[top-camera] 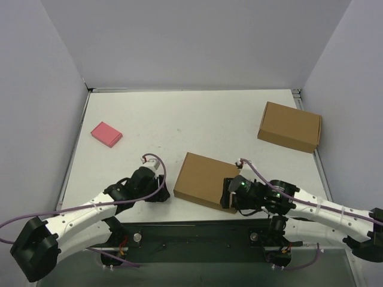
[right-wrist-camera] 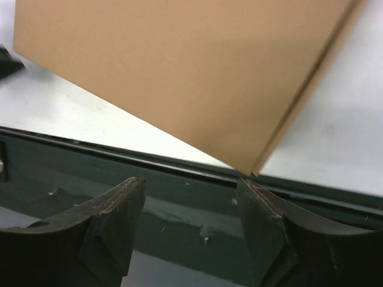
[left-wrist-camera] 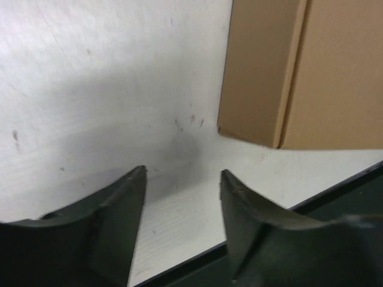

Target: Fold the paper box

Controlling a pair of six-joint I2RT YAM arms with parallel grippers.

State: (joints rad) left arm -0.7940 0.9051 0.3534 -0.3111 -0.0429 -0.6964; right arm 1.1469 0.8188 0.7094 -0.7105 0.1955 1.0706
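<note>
Brown cardboard, the paper box (top-camera: 202,178) lay folded shut near the table's (top-camera: 179,119) front edge, between both arms. The left gripper (left-wrist-camera: 182,173) sat just off its left corner, jaws wide and empty. The right gripper (right-wrist-camera: 191,179) gaped wide at its near right corner.
</note>
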